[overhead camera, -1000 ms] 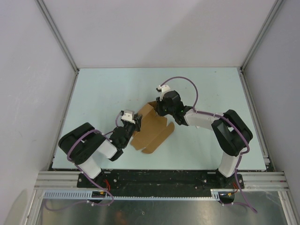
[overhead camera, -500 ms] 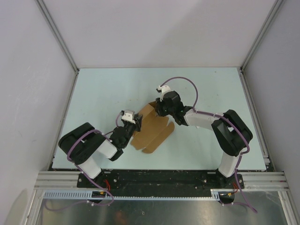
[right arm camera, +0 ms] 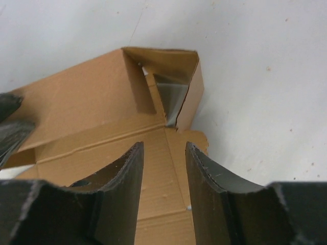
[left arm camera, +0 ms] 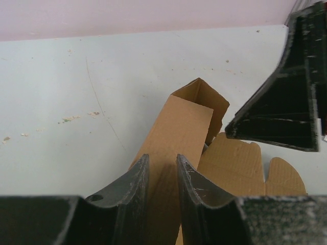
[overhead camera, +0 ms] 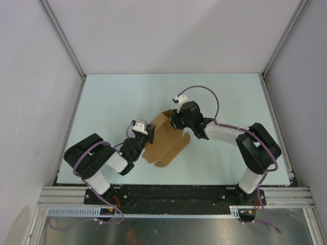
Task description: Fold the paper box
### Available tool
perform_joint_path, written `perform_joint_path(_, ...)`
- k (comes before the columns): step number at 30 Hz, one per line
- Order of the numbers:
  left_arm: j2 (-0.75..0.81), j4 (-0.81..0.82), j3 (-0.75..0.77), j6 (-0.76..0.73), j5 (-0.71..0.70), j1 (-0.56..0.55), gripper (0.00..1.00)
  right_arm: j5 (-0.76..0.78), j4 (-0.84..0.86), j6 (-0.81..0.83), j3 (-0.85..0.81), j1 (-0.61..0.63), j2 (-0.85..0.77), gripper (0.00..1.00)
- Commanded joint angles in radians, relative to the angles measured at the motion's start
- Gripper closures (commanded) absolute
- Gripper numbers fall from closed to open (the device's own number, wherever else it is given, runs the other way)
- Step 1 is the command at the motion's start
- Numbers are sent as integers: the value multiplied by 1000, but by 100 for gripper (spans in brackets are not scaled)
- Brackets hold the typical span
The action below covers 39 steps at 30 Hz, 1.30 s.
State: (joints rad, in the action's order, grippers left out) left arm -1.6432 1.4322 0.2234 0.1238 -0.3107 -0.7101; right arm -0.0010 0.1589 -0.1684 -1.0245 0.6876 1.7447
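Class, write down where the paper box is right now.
In the top view, the paper box lies near the middle of the table, between the left gripper at its left edge and the right gripper at its far end.

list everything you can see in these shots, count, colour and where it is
paper box: one, tan-brown, partly folded with one side wall raised, mid-table between the arms
table: one, pale blue-green, floor of the enclosure
walls: three, white, left, back and right of the table
frame rail: silver, along the near edge by the arm bases
cables: purple, one looping along each arm
arms: two, black and white, bases at the near edge
left fingers: black, at the raised wall's near end, grip unclear
right fingers: black, apart above the box floor, facing its folded corner
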Motion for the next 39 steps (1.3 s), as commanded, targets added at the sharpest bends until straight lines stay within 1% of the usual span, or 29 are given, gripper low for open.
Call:
perform_joint_path(1,-30,-99,-6,27,7,-5,67,-63,100,-37,78,-22,-132,56)
perform_joint_path(4,-30,-99,-4,27,5,-5,67,-59,146,-68,148,-43,-181,56)
perform_joint_path(7,-32,-98,-4,25,4,-5,67,-42,168,-94,191,-62,-206,71)
perform_joint_path(8,-33,-98,-4,27,5,-5,67,-60,174,-101,195,-63,-195,81)
perform_joint_path(9,-35,-98,-2,25,4,-5,67,-74,182,-105,196,-65,-185,86)
perform_joint_path(11,-36,-98,-2,27,5,-5,67,-118,209,-121,196,-68,-157,95)
perform_joint_path(14,-37,-98,-1,28,4,-5,67,-172,261,-146,195,-74,-99,100)
perform_joint_path(19,-35,-98,-2,27,2,-5,67,-208,320,-168,196,-91,-27,100)
perform_joint_path(27,-38,-99,-2,23,-1,-5,67,-195,376,-189,195,-105,64,100)
perform_joint_path(32,-41,-99,-1,22,1,-5,67,-179,376,-189,184,-108,119,99)
perform_joint_path(39,-47,-98,2,22,-1,-5,67,-129,360,-169,184,-103,138,98)
